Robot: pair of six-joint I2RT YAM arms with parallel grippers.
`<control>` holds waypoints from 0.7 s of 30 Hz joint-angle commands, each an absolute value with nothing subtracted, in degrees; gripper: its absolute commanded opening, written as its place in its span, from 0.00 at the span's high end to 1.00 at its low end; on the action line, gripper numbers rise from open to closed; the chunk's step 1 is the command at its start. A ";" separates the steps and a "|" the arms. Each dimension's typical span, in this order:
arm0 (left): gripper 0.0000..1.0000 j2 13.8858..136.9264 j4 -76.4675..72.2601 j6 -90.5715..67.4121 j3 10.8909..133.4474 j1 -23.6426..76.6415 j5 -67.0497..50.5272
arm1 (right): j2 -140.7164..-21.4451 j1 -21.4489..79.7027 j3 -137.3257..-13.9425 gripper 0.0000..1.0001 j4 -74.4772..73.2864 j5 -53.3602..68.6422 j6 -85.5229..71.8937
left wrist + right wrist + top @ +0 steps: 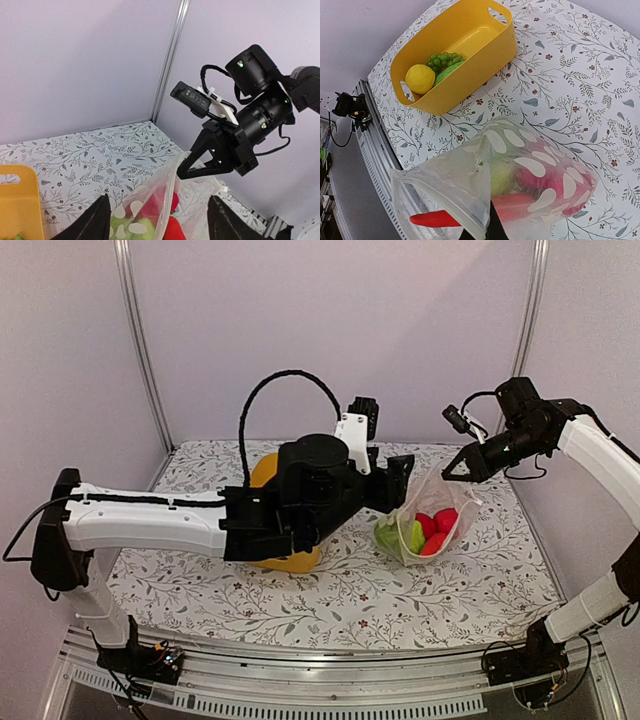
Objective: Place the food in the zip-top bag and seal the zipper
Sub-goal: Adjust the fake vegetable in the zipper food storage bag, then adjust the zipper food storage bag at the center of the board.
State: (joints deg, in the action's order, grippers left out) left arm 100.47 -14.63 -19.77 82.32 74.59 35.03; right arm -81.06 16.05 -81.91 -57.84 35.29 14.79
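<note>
Left gripper [159,199] hangs wide open and empty just above the zip-top bag [437,502], whose rim the right gripper [458,470] pinches and holds up. Red and green toy food [428,529] lies inside the bag. A lemon [420,78] and grapes [442,60] sit in the yellow basket [506,46] left of the bag, nearer the left arm

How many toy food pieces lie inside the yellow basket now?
3, all at one end of the yellow basket: a yellow lemon against the end wall, green grapes beside it, and a light green vegetable next to the grapes. Others may be hidden underneath.
</note>
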 commanded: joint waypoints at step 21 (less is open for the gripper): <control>0.95 112.14 9.30 -43.37 87.07 68.96 11.31 | -78.68 15.88 -76.26 0.98 -55.71 35.09 19.20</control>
State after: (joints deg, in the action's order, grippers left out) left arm 110.67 9.76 -42.61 85.25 71.18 14.41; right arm -80.75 16.05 -78.24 -56.82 35.27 16.88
